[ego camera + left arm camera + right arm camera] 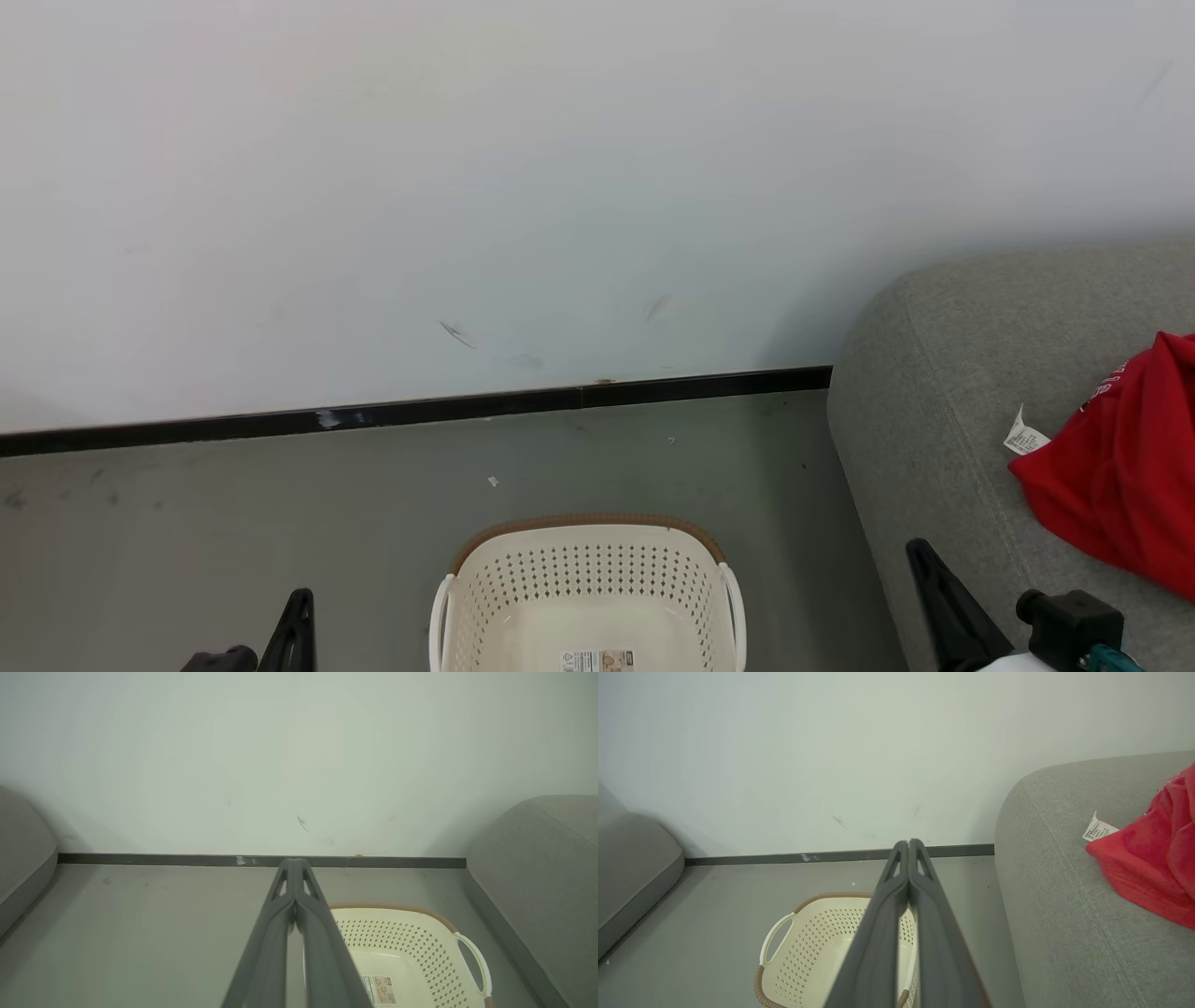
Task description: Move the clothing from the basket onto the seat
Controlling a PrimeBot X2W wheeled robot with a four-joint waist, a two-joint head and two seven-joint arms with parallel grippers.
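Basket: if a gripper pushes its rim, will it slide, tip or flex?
Probably light: the basket is perforated plastic, and its visible base carries just a label. On the smooth floor it would likely slide rather than tip, since it looks wide-based. The perforated walls may flex somewhat under a push.

Before me, a grey floor (233, 523) carries a cream basket (579, 569), standing near me at the middle. At my right, a grey sofa seat (934, 420) bears red clothing (1120, 467), whose white paper tag (1025, 437) rests on the fabric.
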